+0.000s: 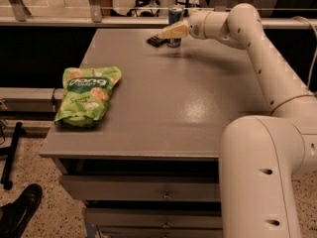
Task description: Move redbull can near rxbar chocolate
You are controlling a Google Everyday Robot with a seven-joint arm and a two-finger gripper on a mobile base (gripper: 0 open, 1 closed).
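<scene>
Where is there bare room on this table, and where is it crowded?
Bare: middle and near right of the table, between green bag and arm. Crowded: far edge, where the pincer sits at the redbull can beside the rxbar chocolate.

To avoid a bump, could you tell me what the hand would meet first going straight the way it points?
The hand, at the table's far edge by the redbull can, points left; probably the can, between the open fingers, though depth is unclear.
</scene>
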